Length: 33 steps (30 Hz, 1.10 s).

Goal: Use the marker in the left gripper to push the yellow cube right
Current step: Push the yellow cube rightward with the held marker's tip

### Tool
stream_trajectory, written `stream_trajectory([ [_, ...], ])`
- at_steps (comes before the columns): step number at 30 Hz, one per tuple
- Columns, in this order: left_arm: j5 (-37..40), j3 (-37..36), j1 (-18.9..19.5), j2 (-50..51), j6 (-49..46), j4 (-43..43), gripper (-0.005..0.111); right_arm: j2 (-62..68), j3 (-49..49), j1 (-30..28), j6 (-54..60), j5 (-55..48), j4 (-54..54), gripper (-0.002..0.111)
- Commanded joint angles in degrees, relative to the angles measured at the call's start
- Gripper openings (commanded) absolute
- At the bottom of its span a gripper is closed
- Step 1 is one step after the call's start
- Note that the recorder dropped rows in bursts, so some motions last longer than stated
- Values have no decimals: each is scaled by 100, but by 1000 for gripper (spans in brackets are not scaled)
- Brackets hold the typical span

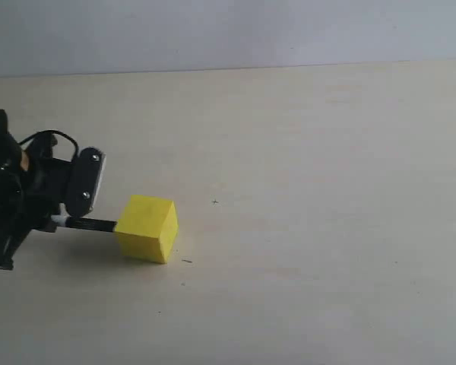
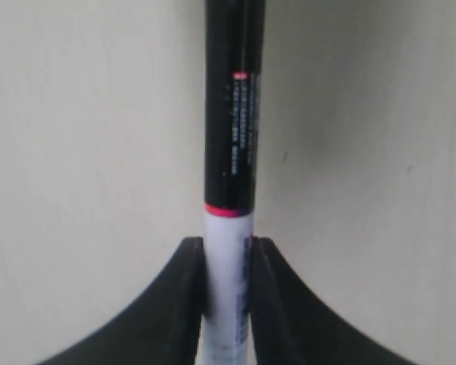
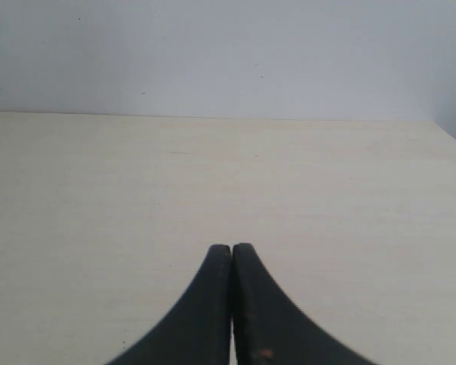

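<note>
The yellow cube (image 1: 147, 227) rests on the pale table at the lower left of the exterior view. My left gripper (image 1: 70, 219) sits just left of it, low over the table, shut on the marker (image 1: 91, 224). The marker lies level, and its black cap end meets the cube's left face. In the left wrist view the marker (image 2: 232, 152) runs straight out from between the fingers (image 2: 186, 304), which clamp its white barrel; the cube is out of that view. My right gripper (image 3: 232, 249) is shut on nothing above bare table; it does not show in the exterior view.
The pale wooden table (image 1: 304, 213) stretches to the right of the cube, with only a few tiny dark specks (image 1: 214, 201) on it. A plain light wall (image 1: 228, 30) rises behind the table's far edge.
</note>
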State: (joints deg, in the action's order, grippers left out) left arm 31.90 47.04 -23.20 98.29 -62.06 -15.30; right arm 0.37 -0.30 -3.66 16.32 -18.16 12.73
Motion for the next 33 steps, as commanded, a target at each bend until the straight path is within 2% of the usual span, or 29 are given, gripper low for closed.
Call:
stream_trajectory([
  [1,25,30,-469,13,367,-167,0,-37,30,-33,-7,26,-24,0],
  [6,435,30,-208,13,970,-793,0,-37,30,-33,-7,26,-24,0],
  [11,462,30,152,13,1028,-790,0,-37,30,-33,5,26,-24,0],
  [15,370,30,191,24,1028,-664,0,-37,30,-33,-6,26,-24,0],
  [19,131,30,-53,24,1028,-70,0,-37,30,-33,-6,26,-24,0],
  [26,96,223,-1040,24,1051,-59,0,-37,30,-33,-6,26,-24,0],
  [29,318,372,-1103,24,1209,-59,0,-37,30,-33,-6,26,-24,0],
  [33,539,424,-971,24,1309,-205,0,-37,30,-33,-6,26,-24,0],
])
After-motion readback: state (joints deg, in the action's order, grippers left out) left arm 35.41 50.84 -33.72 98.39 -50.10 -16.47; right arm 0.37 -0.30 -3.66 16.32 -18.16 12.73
